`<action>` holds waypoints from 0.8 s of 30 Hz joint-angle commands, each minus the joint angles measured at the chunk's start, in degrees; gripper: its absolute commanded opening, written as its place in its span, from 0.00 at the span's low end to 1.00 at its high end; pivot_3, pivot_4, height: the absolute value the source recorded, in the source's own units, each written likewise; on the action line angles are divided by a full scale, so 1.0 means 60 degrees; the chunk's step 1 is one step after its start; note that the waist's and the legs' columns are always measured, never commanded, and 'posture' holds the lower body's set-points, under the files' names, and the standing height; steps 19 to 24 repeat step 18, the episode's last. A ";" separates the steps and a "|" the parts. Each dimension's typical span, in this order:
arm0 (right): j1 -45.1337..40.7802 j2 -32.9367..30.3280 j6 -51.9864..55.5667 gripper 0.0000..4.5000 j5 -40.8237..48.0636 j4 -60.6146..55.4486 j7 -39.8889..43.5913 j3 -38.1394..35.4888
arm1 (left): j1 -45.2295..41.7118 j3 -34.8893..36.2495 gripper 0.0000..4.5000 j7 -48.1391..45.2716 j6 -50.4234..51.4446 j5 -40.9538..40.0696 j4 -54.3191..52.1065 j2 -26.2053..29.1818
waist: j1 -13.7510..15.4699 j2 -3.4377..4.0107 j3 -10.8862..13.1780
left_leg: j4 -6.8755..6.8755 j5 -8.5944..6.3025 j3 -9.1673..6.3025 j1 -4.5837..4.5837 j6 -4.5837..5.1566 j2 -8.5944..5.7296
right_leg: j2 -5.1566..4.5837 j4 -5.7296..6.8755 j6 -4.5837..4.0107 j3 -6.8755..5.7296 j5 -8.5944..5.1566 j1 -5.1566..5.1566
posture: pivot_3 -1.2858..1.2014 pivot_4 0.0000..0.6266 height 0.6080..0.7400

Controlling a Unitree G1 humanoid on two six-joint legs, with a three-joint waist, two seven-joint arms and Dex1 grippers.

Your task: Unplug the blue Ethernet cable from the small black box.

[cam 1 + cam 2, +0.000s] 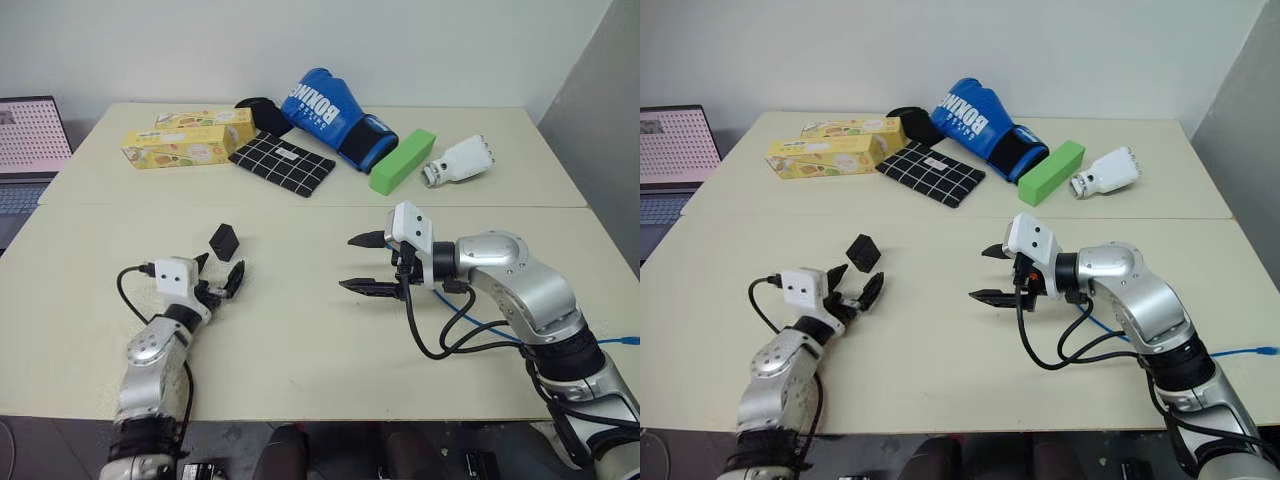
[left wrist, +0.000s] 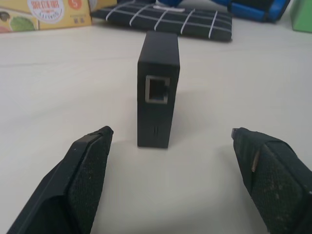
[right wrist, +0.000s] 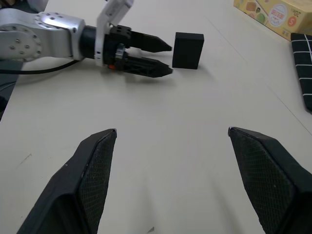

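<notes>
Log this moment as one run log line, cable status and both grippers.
small black box: on edge, port empty | blue Ethernet cable: unplugged, on table | left gripper: open, beside box | right gripper: open, empty

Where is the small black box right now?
The small black box stands on edge on the table's left half, just beyond the open left gripper, its port empty and facing that gripper.

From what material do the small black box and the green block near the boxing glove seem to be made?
The small black box looks like hard matte plastic: flat faces, sharp edges, no shine, and a metal-rimmed port in one edge. The green block looks like foam or soft plastic, judging by its even, dull colour and slightly rounded edges; the look leaves this open.
</notes>
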 commanded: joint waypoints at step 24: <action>0.1207 -0.2396 0.0843 0.86 0.0817 -0.0030 0.0039 -0.2526 | 0.0193 0.1564 0.90 -0.3546 0.3066 -0.1893 -0.2048 0.4165 | -0.0014 0.0004 0.0002 | -0.0007 -0.0001 0.0031 0.0012 0.0003 -0.0011 | 0.0013 -0.0005 0.0000 0.0004 -0.0001 0.0008 | 0.52 0.24 1.00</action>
